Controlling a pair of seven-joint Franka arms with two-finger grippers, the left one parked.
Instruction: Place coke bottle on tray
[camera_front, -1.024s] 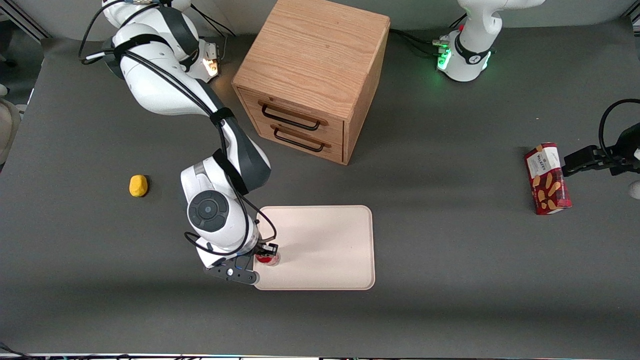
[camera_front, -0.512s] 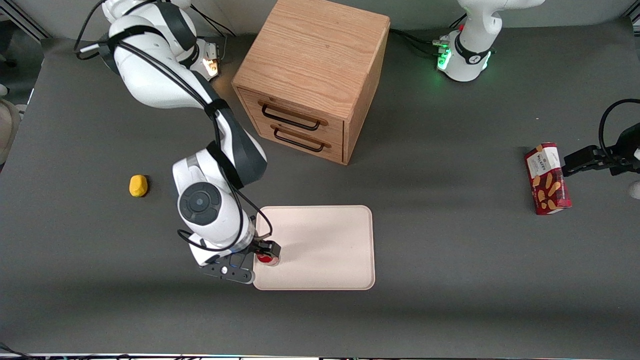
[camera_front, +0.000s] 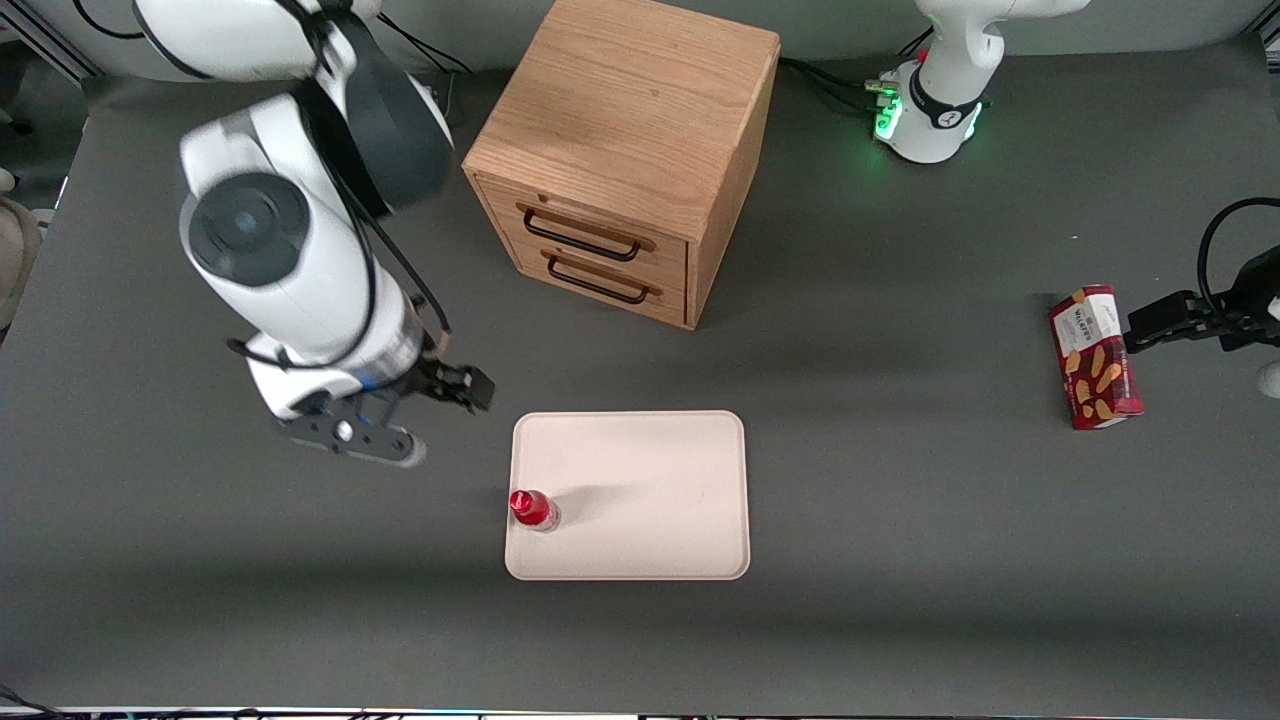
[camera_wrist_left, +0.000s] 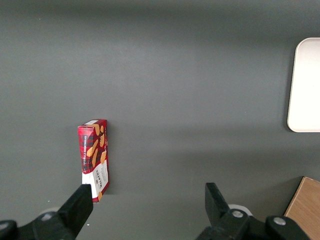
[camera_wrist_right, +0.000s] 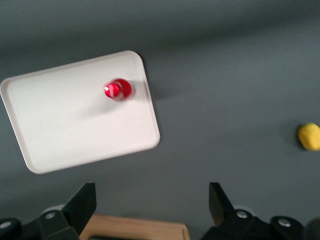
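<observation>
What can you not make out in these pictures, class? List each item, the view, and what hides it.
1. Yellow lump: hidden by the working arm in the front view; only the right wrist view shows it.
2. Label of the bottle on the tray: both views look down on its cap.
3. Contents of the drawer chest: drawers shut.
4. Lettering on the box: too small.
The open gripper hangs above the table beside the tray.

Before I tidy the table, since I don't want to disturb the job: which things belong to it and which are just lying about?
Part of the job:
coke bottle, upright on the tray
tray
hand, open, raised clear

Lying about:
wooden drawer cabinet
yellow lump
red snack box
</observation>
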